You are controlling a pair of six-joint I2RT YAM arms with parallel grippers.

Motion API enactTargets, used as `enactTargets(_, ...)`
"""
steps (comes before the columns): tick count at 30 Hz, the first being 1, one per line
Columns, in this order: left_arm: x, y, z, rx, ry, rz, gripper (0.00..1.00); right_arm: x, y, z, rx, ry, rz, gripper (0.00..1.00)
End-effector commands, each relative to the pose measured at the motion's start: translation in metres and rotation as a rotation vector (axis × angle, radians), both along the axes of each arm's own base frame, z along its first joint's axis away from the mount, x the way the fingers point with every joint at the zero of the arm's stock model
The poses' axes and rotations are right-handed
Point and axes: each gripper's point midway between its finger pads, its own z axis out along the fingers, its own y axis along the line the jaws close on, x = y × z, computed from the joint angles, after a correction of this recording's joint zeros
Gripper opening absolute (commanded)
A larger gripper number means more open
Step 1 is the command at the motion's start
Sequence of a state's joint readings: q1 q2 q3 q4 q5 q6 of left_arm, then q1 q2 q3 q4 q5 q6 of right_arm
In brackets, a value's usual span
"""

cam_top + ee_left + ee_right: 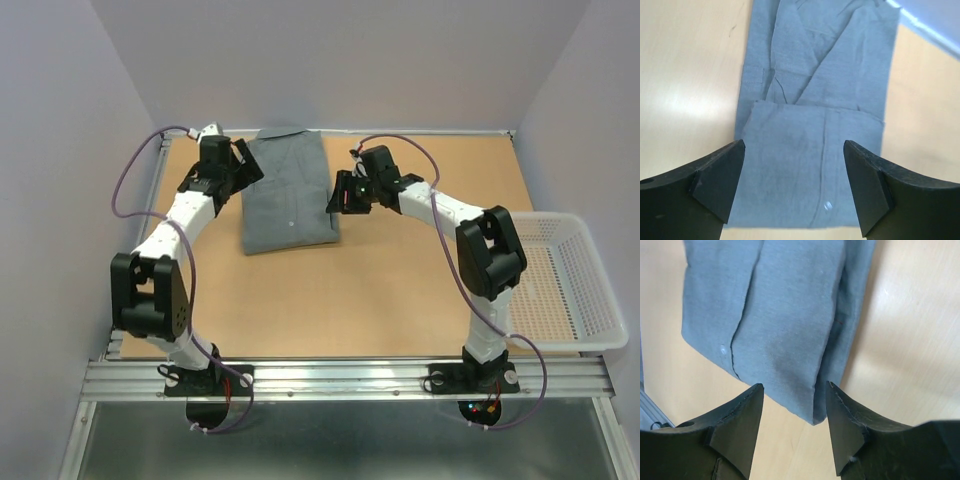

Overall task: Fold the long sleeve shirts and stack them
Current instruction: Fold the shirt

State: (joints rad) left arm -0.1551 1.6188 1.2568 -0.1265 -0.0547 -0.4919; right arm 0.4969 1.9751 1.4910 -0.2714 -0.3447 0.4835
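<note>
Shirt (288, 195) lay folded, far-centre of table (400, 290). Left gripper (794, 150) gaped empty above it; right gripper (794, 392) open, empty, over its edge. Fold looked done; next likely squaring edges or stacking.

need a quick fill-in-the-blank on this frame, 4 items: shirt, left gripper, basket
1. The folded shirt is ____ in colour.
2. The left gripper, facing the shirt, has its jaws ____.
3. In the top view, the white basket sits at the ____ edge of the table.
4. The number of shirts in view is ____.

Missing words: grey; open; right; one.
</note>
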Motion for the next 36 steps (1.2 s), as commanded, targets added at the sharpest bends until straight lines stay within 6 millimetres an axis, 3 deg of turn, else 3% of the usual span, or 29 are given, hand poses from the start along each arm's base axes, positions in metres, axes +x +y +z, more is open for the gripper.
enactTargets(1, -0.035, 0.003, 0.031, -0.048, -0.052, 0.01, 0.89, 0.008, 0.001, 0.032, 0.011, -0.148, 0.057, 0.58)
enactTargets(3, -0.054, -0.002, 0.021, -0.091, -0.03, -0.001, 0.85, 0.008, 0.003, 0.036, 0.011, -0.174, 0.095, 0.57)
enactTargets(4, -0.065, -0.006, 0.006, -0.11, 0.001, -0.019, 0.82, 0.012, 0.005, 0.041, 0.013, -0.188, 0.094, 0.57)
enactTargets(9, -0.081, -0.021, -0.018, -0.176, 0.043, -0.059, 0.8, 0.037, 0.006, 0.039, -0.003, -0.196, 0.013, 0.55)
enactTargets(10, -0.082, -0.025, -0.024, -0.181, 0.053, -0.07, 0.8, 0.043, 0.005, 0.03, -0.015, -0.182, -0.009, 0.54)
enactTargets(12, -0.081, -0.032, -0.031, -0.186, 0.066, -0.091, 0.8, 0.058, 0.01, 0.041, 0.008, -0.205, -0.024, 0.5)
enactTargets(15, -0.079, -0.043, -0.039, -0.179, 0.082, -0.117, 0.8, 0.079, 0.017, 0.043, 0.045, -0.208, -0.026, 0.49)
enactTargets(17, -0.077, -0.048, -0.048, -0.176, 0.098, -0.127, 0.8, 0.089, 0.022, 0.031, 0.049, -0.195, -0.019, 0.49)
enactTargets(19, -0.074, -0.05, -0.053, -0.166, 0.101, -0.13, 0.81, 0.1, 0.026, 0.038, 0.071, -0.208, -0.033, 0.49)
enactTargets(22, -0.069, -0.051, -0.071, -0.148, 0.143, -0.128, 0.8, 0.112, 0.028, 0.012, 0.063, -0.17, -0.053, 0.48)
enactTargets(23, -0.068, -0.051, -0.075, -0.142, 0.152, -0.126, 0.8, 0.113, 0.028, 0.014, 0.067, -0.175, -0.054, 0.48)
enactTargets(25, -0.067, -0.051, -0.08, -0.139, 0.163, -0.124, 0.8, 0.115, 0.03, -0.001, 0.059, -0.156, -0.053, 0.47)
enactTargets(30, -0.069, -0.048, -0.102, -0.113, 0.215, -0.115, 0.8, 0.118, 0.037, -0.017, 0.071, -0.145, -0.018, 0.4)
enactTargets(36, -0.072, -0.048, -0.121, -0.098, 0.261, -0.12, 0.8, 0.118, 0.042, -0.012, 0.088, -0.166, 0.014, 0.37)
